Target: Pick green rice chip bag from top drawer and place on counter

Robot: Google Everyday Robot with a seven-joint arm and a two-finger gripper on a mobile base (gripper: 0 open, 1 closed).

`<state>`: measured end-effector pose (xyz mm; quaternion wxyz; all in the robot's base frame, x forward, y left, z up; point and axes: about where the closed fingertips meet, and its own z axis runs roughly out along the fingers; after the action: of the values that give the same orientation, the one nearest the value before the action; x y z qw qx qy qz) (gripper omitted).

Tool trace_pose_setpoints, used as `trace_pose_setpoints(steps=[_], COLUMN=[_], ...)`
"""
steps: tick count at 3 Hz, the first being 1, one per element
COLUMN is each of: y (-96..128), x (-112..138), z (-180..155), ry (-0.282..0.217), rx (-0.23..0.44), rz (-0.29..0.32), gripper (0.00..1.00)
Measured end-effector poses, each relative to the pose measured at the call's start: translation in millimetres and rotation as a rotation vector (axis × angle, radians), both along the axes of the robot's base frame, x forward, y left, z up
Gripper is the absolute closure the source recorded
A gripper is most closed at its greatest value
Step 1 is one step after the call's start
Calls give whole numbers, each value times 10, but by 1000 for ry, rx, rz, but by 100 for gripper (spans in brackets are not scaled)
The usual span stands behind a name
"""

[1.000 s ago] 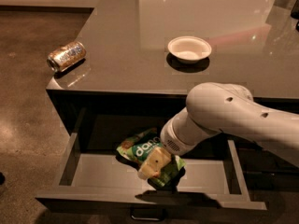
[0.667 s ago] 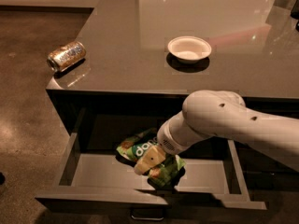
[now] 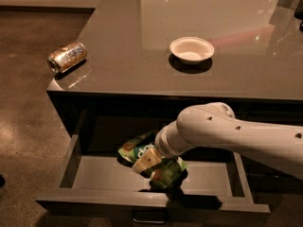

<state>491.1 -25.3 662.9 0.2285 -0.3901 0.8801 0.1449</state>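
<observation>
Speckled can [image 3: 67, 56] lies left of white bowl [image 3: 191, 49].

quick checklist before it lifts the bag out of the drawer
1. Drawer open: ok, pulled out with its floor showing.
2. Gripper at the bag: ok, it is down in the drawer, right on the bag.
3. Firm hold on the bag: cannot tell.
4. Bag away from the drawer's side walls: ok, it lies near the middle.
5. Landing spot on the counter: ok, there is room between the can and the bowl.
</observation>
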Motion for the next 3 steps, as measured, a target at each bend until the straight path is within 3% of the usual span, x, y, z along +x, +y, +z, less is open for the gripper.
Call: trace_pose_setpoints(steps=[1,2,3], y=[-61,-144,-210], x=[69,96,105], z=[-136,-223,-313], ry=[-12,-18,-1], rx=[-26,-35,-18], rz=[-40,-55,-25], gripper=[4,17,25])
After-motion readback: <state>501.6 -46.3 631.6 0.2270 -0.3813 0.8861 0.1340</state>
